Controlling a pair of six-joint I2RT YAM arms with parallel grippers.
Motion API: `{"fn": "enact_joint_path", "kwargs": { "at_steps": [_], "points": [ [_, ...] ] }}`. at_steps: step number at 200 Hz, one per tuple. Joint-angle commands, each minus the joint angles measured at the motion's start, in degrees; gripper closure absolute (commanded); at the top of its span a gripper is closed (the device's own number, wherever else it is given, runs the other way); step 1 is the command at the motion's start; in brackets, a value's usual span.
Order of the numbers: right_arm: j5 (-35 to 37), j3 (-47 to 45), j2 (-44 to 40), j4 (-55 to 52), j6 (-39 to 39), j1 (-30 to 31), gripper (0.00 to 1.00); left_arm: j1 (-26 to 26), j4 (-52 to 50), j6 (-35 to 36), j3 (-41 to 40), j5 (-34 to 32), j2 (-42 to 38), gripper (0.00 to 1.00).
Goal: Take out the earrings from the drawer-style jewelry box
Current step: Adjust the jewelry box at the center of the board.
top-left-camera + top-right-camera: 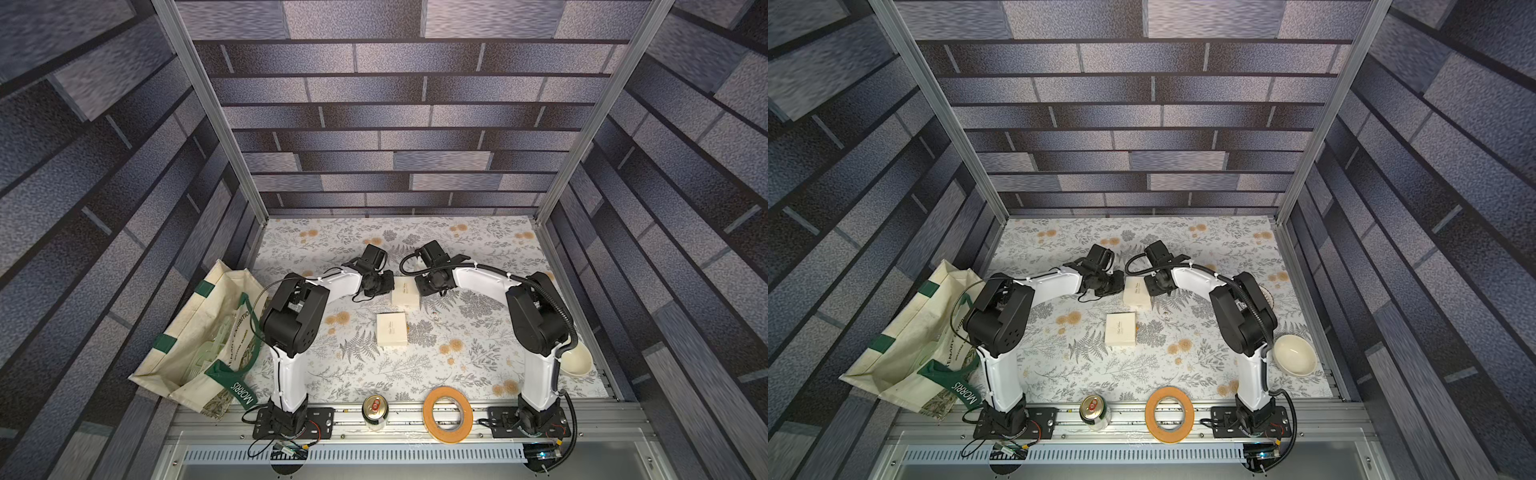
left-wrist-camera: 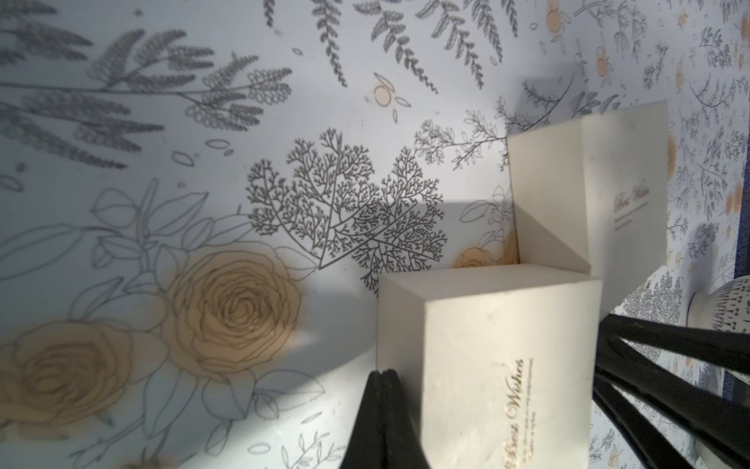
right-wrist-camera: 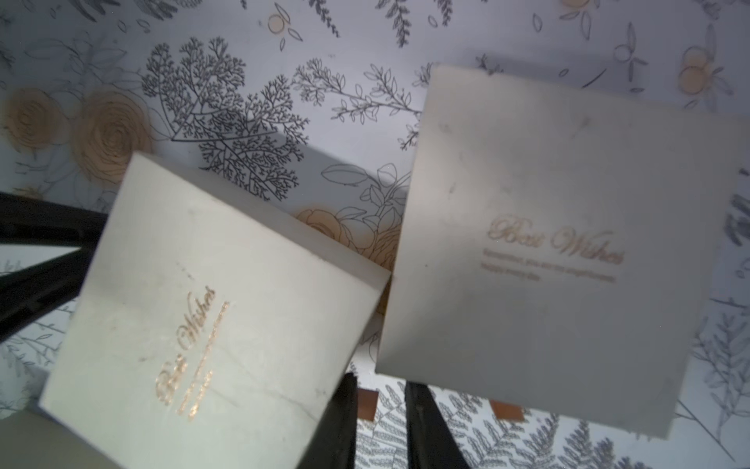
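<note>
Left fingers [image 2: 371, 420] closed, empty, beside jewelry box [image 2: 487, 357], right fingers [image 3: 339, 426] slightly parted opposite, earrings [image 1: 435, 317] specks on cloth [image 1: 415, 374] nearby

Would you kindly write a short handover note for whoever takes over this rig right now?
Left gripper: shut, nothing seen in it, beside the far cream box.
Right gripper: slightly open, empty, on that box's other side.
Second cream box: apart, on the cloth; both look closed.
Earrings: unclear; a tiny speck on the cloth may be one.
Done: nothing evident.
Left: open the drawer, take the earrings out.
</note>
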Motion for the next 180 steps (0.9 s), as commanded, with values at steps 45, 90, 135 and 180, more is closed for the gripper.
{"fn": "enact_joint_path", "kwargs": {
  "at_steps": [45,90,135,180],
  "points": [
    [-5.06,0.04,0.27,0.31,-1.25,0.35,0.76,1.18,-0.78,-0.25,-1.36,-0.61,-4.78,1.00],
    [-6.24,-0.19,0.50,0.49,-1.16,0.79,0.75,1.24,-0.54,-0.54,-2.84,-0.54,-5.47,1.00],
    [-7.57,-0.10,0.78,0.51,-1.60,1.35,0.75,1.09,0.38,-1.57,-6.07,-0.91,-7.44,1.00],
    [-7.14,-0.57,0.05,0.75,-1.78,1.84,0.75,1.34,0.06,-1.28,-7.01,-2.33,-8.95,1.00]
  ]
}}
